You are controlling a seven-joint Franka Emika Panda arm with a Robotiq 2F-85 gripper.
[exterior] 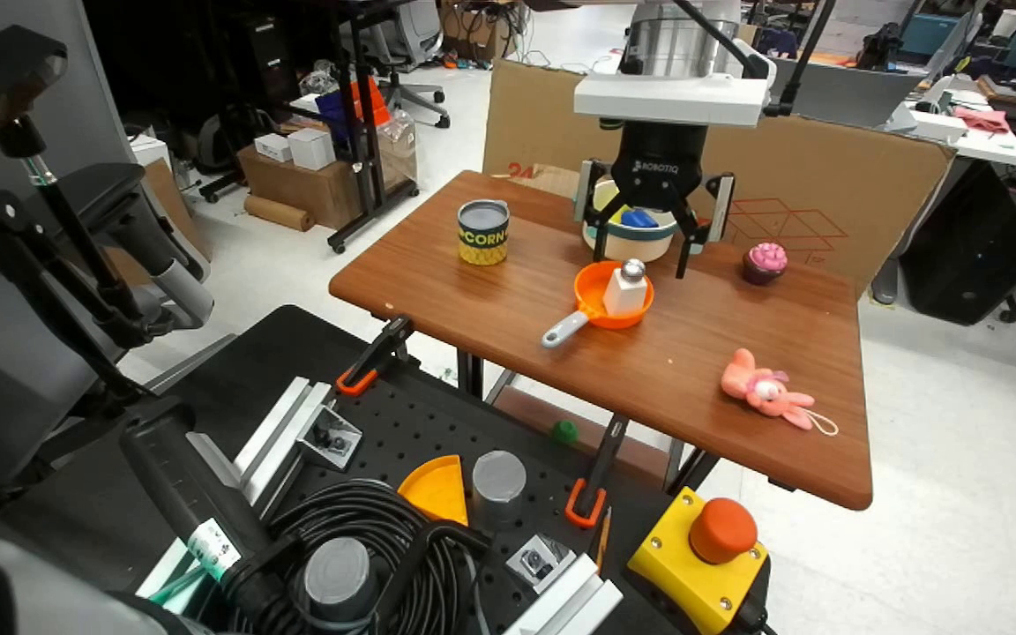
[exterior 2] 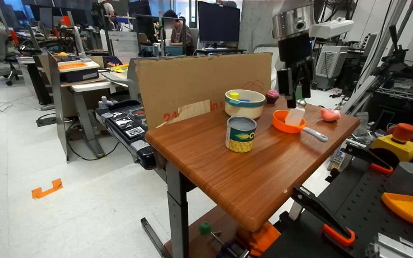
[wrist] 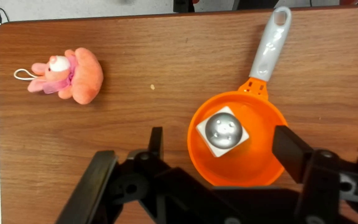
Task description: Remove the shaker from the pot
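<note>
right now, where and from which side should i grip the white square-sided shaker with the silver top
Probably grip the shaker by its upper body, from above: its top points up, above the rim of the round orange pot. In the wrist view two corners face the open gripper, so turn onto flat faces first.

A white, square-sided shaker (wrist: 223, 132) with a domed silver top stands upright inside a round orange pot (wrist: 255, 155) with a grey handle.
</note>
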